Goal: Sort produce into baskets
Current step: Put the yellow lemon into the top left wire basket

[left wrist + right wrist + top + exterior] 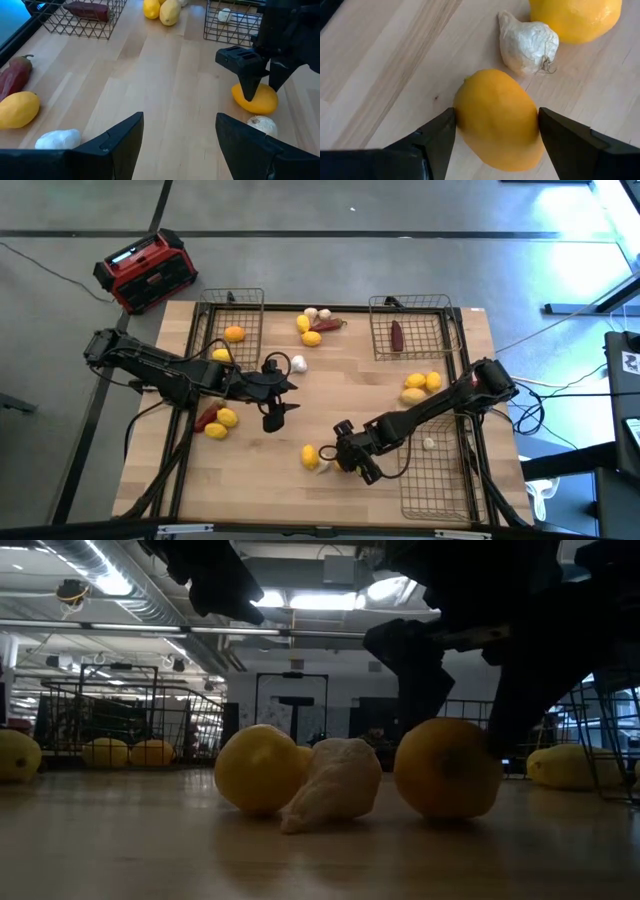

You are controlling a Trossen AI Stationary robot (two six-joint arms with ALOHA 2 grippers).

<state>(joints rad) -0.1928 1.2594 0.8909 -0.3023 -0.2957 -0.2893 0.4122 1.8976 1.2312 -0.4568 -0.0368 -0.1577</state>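
Observation:
My right gripper (pixel 496 119) stands open over an orange-yellow lemon (pixel 497 100) near the table's front middle, one finger on each side of it. A white garlic bulb (pixel 529 42) and a second lemon (pixel 575 17) lie just beyond; in the low view these are the flanked lemon (pixel 448 768), the garlic (pixel 330 785) and the other lemon (pixel 260 768). My left gripper (pixel 280 395) hangs open above the table's left middle, holding nothing. Three wire baskets rest on the table: far left (pixel 232 308), far right (pixel 410 315), near right (pixel 440 490). My right gripper comes down at a slant over the lemon, and its fingers (pixel 437 137) stand close against the lemon's two opposite sides (pixel 462 107). Whether they touch it, I cannot tell. The lemon rests on the table.
Loose produce lies about: a pile at the far middle (pixel 315 325), lemons (pixel 420 385) by the right baskets, a red piece and two lemons (pixel 215 420) at the left, and a garlic bulb (pixel 298 363). A red-and-black box (pixel 145 270) sits off the table's far left corner.

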